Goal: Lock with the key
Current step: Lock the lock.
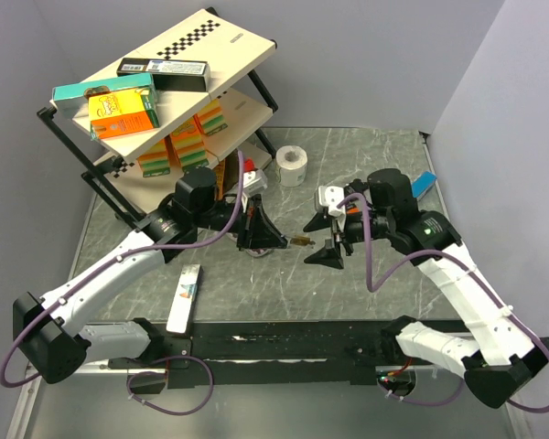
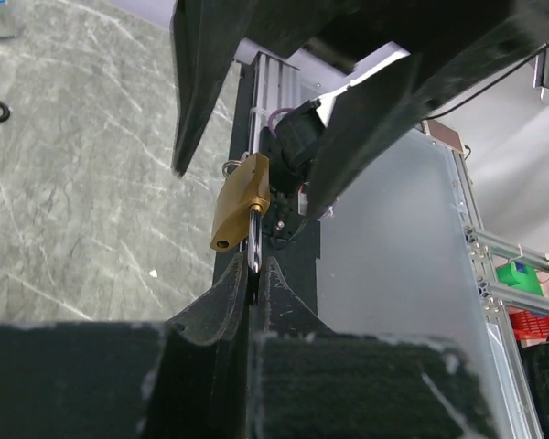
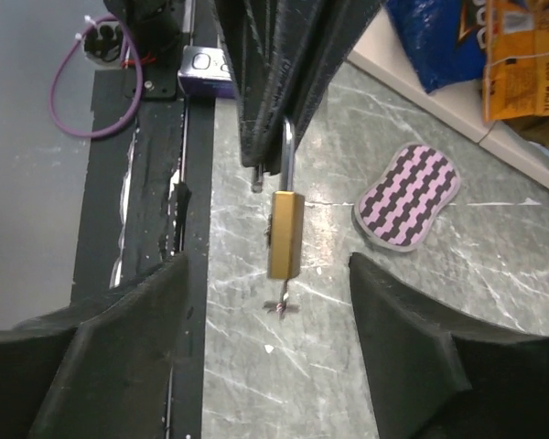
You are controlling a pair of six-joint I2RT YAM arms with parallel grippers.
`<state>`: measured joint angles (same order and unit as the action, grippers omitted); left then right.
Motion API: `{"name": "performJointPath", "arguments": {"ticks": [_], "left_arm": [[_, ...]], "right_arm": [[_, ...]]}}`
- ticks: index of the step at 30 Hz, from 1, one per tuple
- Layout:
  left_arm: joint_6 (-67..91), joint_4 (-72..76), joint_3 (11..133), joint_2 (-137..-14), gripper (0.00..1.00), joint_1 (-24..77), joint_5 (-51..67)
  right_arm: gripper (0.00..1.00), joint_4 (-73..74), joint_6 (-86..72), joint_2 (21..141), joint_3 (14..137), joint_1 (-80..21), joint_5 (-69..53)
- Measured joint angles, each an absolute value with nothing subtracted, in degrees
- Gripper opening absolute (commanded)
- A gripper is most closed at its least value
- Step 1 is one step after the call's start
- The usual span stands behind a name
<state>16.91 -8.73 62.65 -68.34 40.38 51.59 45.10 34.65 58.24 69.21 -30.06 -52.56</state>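
A brass padlock (image 1: 300, 241) hangs in the air between my two grippers. My left gripper (image 1: 280, 239) is shut on its steel shackle; in the left wrist view the shackle (image 2: 254, 240) is pinched at my gripper (image 2: 254, 271), with the brass body (image 2: 240, 201) beyond. In the right wrist view the padlock (image 3: 285, 234) points toward me with a small key (image 3: 282, 305) sticking out of its keyhole end. My right gripper (image 3: 270, 334) is open and empty, jaws wide on either side of the key and apart from it. It also shows in the top view (image 1: 319, 240).
A tilted shelf (image 1: 247, 41) with boxes stands at the back left. A paper roll (image 1: 293, 165) sits beside it. A white flat bar (image 1: 185, 297) lies front left, a blue item (image 1: 423, 186) at the right. A pink-and-black striped pad (image 3: 409, 195) lies under the grippers.
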Motion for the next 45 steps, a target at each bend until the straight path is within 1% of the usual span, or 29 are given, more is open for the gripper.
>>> {"name": "performJointPath", "arguments": {"ticks": [1, 3, 4, 6, 8, 12, 13, 14, 15, 18, 32, 34, 35, 43, 45], "left_arm": [[16.9, -8.4, 62.7, -68.3, 0.01, 40.5, 51.6], [16.9, -7.9, 62.7, -68.3, 0.01, 40.7, 51.6], [17.0, -7.6, 62.7, -68.3, 0.01, 40.7, 51.6], [17.0, -7.3, 62.7, -68.3, 0.01, 40.7, 51.6], [17.3, -6.7, 62.7, -68.3, 0.01, 40.7, 51.6], [17.7, -6.3, 62.7, -68.1, 0.01, 40.7, 51.5], [17.8, -6.3, 62.7, -68.1, 0.01, 40.8, 51.6], [17.8, -6.3, 62.7, -68.1, 0.01, 40.8, 51.6], [17.8, -6.3, 62.7, -68.1, 0.01, 40.8, 51.7], [17.3, -6.6, 62.7, -67.9, 0.01, 40.8, 52.0], [5.3, -8.8, 62.0, -63.6, 0.01, 42.4, 49.5], [4.1, -9.3, 62.1, -63.6, 0.06, 42.6, 49.6], [3.9, -9.6, 62.2, -63.6, 0.12, 42.6, 49.6], [2.3, -14.9, 65.3, -65.8, 0.27, 42.6, 49.5], [2.1, -15.9, 65.3, -65.8, 0.28, 42.6, 49.1]], "right_arm": [[0.63, 45.1, 34.9, 58.6, 69.2, -30.2, -52.6], [0.58, 45.1, 34.9, 59.3, 69.2, -30.4, -52.5], [0.53, 45.1, 34.9, 59.5, 69.2, -30.5, -52.5], [0.53, 45.0, 34.9, 59.6, 69.2, -30.7, -52.3], [0.49, 44.9, 34.9, 59.6, 69.2, -31.2, -51.9], [0.37, 44.6, 35.1, 59.7, 69.3, -31.8, -51.7], [0.30, 44.6, 35.1, 59.9, 69.5, -31.9, -51.7], [0.26, 44.6, 35.0, 60.0, 69.6, -32.1, -51.7], [0.18, 44.6, 35.1, 60.2, 69.8, -32.2, -51.6], [0.00, 44.7, 34.9, 60.7, 70.1, -32.3, -51.5], [0.00, 46.5, 30.4, 64.0, 73.2, -32.3, -58.4], [0.00, 46.8, 29.6, 64.0, 73.2, -32.3, -58.5], [0.00, 46.9, 29.4, 64.0, 73.2, -32.3, -58.5], [0.00, 46.7, 29.2, 63.9, 73.1, -32.4, -57.9], [0.00, 46.7, 29.2, 63.9, 73.1, -32.4, -57.9]]}}
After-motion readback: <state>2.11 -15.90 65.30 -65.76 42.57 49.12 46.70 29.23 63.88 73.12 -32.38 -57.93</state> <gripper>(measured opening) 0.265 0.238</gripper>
